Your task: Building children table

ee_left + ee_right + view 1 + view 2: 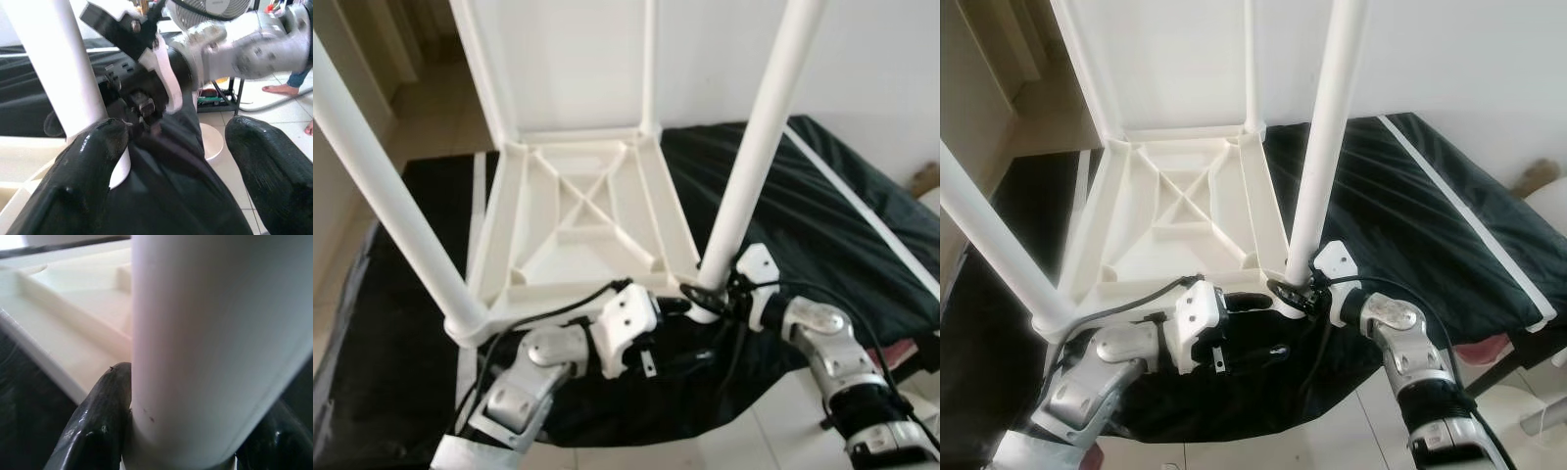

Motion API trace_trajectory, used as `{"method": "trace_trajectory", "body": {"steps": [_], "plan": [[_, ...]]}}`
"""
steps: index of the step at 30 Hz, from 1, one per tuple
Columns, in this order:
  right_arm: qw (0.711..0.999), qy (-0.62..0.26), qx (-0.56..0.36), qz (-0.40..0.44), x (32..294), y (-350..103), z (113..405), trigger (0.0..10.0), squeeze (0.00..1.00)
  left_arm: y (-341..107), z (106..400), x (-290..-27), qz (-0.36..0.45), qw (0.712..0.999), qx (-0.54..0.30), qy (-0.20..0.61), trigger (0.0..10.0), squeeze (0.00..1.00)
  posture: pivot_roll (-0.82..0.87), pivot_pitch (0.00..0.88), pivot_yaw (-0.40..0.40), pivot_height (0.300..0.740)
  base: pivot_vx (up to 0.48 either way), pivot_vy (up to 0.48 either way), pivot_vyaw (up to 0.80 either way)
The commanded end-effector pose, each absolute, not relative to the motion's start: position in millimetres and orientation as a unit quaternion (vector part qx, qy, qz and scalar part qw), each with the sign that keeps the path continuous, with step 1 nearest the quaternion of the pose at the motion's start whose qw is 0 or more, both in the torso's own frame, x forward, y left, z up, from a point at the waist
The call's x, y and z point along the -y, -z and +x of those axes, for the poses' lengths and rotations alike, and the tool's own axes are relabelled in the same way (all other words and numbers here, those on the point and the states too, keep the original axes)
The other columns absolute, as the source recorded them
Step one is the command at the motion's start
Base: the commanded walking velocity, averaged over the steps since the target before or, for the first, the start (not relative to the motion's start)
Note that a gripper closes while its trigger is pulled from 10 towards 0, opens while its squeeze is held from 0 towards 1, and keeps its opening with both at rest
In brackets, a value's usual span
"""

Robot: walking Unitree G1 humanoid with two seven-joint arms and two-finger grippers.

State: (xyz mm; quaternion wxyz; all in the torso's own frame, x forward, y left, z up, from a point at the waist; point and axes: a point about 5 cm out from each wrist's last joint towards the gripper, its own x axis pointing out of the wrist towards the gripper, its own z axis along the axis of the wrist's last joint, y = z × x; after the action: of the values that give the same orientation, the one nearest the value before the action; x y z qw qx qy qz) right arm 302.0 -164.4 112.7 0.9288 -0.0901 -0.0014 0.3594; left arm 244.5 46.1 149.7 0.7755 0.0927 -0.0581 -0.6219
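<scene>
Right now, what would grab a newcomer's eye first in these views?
The upside-down white table lying on the black sheet, its four legs pointing up. Next, the near right leg, which the right pincer grips at its base by the table's corner. The left pincer sits open just beside that same leg base, one finger close to it.

**White plastic children's table, upside down**

The small white plastic table top [578,220] lies upside down on a black sheet, its ribbed underside facing up with a cross-shaped brace in the middle. Four round white plastic legs stand up from its corners. The near right leg [759,147] rises slightly tilted from its corner socket; the near left leg [386,196] leans outward. The two far legs stand against the white wall.
</scene>
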Motion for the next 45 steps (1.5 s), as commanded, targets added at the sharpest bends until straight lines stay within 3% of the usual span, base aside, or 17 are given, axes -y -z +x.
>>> {"method": "trace_trajectory", "body": {"steps": [1,14,17,24,29,34,45], "plan": [[0.943,-0.322,-0.023,-0.083,173.5,-102.4,296.3,10.0,0.0,-149.3,249.1,-47.0,0.091,0.787,0.051,0.609,10.0,0.0,0.01,0.009,-0.008,0.74,0.0,0.0,0.0],[0.988,-0.146,-0.023,-0.034,169.6,-88.2,281.4,10.0,0.0,-147.3,252.8,-42.4,0.086,0.791,0.054,0.604,10.0,0.0,-0.02,0.013,0.016,0.74,0.0,0.0,0.0],[0.997,-0.067,-0.042,-0.007,161.9,-78.5,278.9,10.0,0.0,-154.9,256.0,-43.0,0.075,0.791,0.064,0.604,10.0,0.0,-0.02,0.015,0.022,0.74,0.0,0.0,0.0],[0.998,0.018,-0.058,0.003,159.8,-74.1,282.0,10.0,0.0,-155.1,259.0,-43.4,0.086,0.793,0.065,0.6,10.0,0.0,-0.01,0.019,0.023,0.74,0.0,0.0,0.0],[0.989,0.127,-0.071,0.012,154.8,-73.0,286.4,10.0,0.0,-155.7,256.5,-40.8,0.084,0.792,0.068,0.601,10.0,0.0,0.0,0.016,0.01,0.74,0.0,0.0,0.0],[0.994,0.081,-0.069,0.032,125.9,-76.3,288.4,10.0,0.0,-157.3,254.4,-36.4,0.077,0.795,0.075,0.596,10.0,0.0,0.02,0.007,-0.014,0.74,0.0,0.0,0.0],[0.996,0.068,-0.051,0.013,125.1,-80.8,285.3,10.0,0.0,-158.9,260.1,-42.4,0.08,0.807,0.078,0.58,10.0,0.0,0.03,0.012,-0.031,0.74,0.0,0.0,0.0]]}}
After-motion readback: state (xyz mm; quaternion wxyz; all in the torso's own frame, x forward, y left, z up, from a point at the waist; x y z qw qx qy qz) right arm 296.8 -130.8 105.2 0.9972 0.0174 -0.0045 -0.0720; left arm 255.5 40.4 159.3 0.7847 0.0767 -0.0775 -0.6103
